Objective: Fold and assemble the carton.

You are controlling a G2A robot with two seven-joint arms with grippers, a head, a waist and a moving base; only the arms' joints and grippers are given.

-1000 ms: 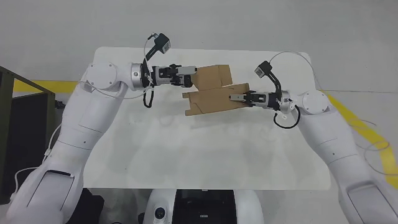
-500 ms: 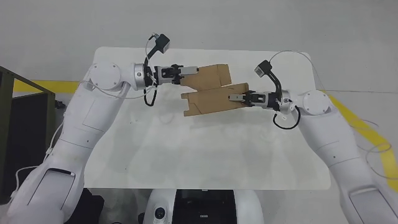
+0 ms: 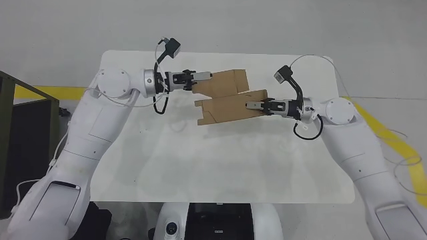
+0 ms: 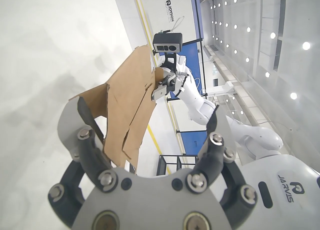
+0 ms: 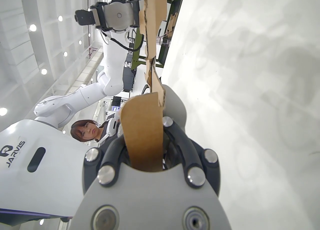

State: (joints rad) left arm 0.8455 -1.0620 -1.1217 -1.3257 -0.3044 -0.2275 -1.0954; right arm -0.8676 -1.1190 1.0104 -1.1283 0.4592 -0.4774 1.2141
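While the right gripper (image 3: 253, 105) is clamped on one end flap of the carton (image 3: 223, 100), the left gripper (image 3: 204, 78) stands wide open at the opposite end, one finger (image 4: 82, 113) just beside a panel. We see the carton's long axis running straight from one gripper to the other, above the tabletop (image 3: 220, 167). We judge the left gripper is better placed to fold. Cardboard hides the right gripper's far finger, and the creases are hard to make out.
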